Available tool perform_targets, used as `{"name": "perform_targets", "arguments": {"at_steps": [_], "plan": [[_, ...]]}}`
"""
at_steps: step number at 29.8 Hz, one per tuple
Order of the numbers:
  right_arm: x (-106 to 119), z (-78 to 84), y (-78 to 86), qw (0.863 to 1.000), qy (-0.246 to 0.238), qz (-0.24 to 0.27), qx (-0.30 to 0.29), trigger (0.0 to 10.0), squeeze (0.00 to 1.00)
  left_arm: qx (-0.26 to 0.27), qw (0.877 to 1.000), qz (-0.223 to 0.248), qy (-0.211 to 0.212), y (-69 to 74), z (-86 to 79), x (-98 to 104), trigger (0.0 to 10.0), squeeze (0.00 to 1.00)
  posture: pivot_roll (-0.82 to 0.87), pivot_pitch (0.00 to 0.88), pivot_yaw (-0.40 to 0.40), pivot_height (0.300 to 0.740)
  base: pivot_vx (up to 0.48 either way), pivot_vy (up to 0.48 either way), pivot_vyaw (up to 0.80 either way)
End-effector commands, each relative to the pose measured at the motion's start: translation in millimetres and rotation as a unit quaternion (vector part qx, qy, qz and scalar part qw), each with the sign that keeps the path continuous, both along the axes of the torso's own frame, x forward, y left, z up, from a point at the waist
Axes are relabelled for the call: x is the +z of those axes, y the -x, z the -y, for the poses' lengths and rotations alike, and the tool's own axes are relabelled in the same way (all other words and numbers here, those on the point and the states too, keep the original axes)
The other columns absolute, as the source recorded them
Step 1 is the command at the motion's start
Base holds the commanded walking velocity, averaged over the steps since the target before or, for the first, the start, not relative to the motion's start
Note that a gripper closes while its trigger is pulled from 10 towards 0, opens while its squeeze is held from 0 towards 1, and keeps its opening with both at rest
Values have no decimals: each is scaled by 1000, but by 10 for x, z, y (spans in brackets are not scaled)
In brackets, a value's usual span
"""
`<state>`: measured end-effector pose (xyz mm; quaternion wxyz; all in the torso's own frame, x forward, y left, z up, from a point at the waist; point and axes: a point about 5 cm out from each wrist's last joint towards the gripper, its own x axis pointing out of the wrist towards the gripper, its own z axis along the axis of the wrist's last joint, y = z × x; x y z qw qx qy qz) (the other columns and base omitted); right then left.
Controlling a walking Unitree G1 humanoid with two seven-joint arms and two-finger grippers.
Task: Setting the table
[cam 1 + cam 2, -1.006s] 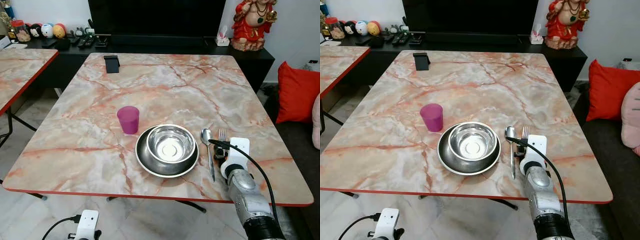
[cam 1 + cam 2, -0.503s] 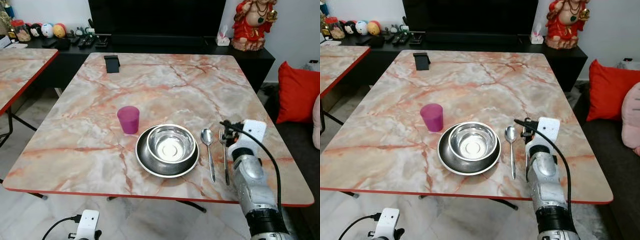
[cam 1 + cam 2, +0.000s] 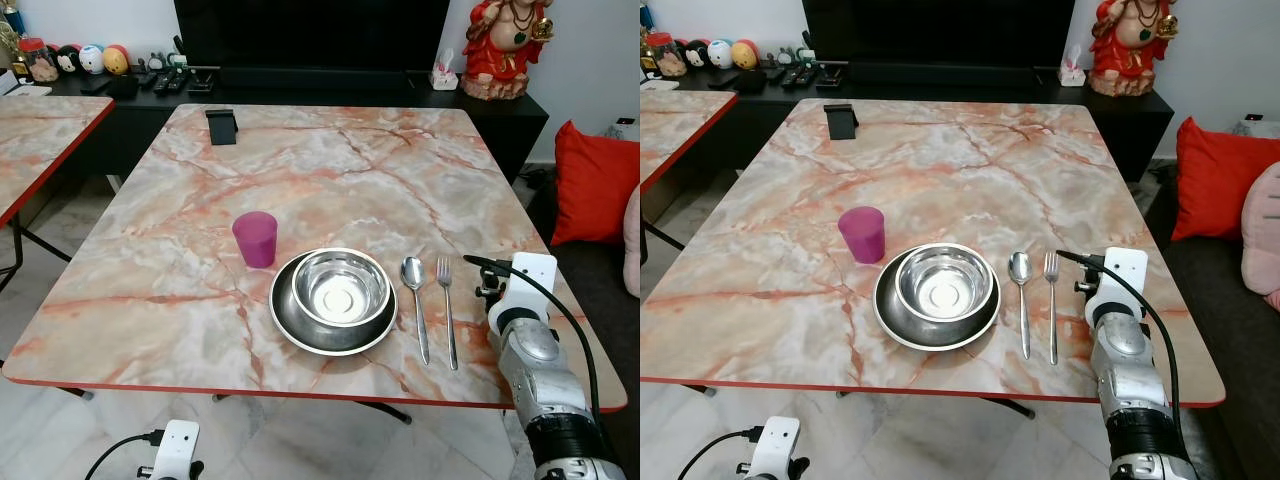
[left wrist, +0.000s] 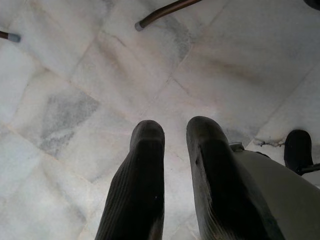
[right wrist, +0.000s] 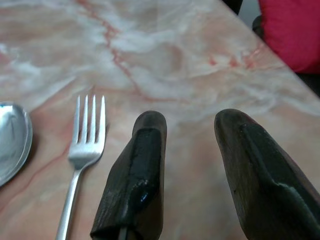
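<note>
Fork lies flat beside spoon, lower right of frame. Thin, stiff, slippery steel; take hold mid-handle. Right gripper empty, fingers parted; left gripper slightly parted, idle.

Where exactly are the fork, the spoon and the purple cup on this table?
fork (image 3: 446,312), left eye view, on the middle of its handle.
spoon (image 3: 412,272), left eye view, on its bowl.
purple cup (image 3: 862,236), right eye view, on its side wall.
</note>
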<state>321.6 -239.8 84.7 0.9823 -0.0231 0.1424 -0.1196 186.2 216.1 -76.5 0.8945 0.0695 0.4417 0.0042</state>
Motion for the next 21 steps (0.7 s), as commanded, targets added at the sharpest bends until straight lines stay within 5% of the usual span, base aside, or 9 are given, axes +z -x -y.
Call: {"name": "perform_targets", "arguments": {"at_steps": [1,21], "plan": [[-16,11,-3,1000,3,-10,3,10000,0,-7,1000,-3,-3,17,-10,-6,10000,0,6,0,-10,740,0,0,0],[-85,-138,-15,997,-2,-47,65,10000,0,-6,1000,-3,-4,23,-17,-7,10000,0,10,0,-12,740,0,0,0]]}}
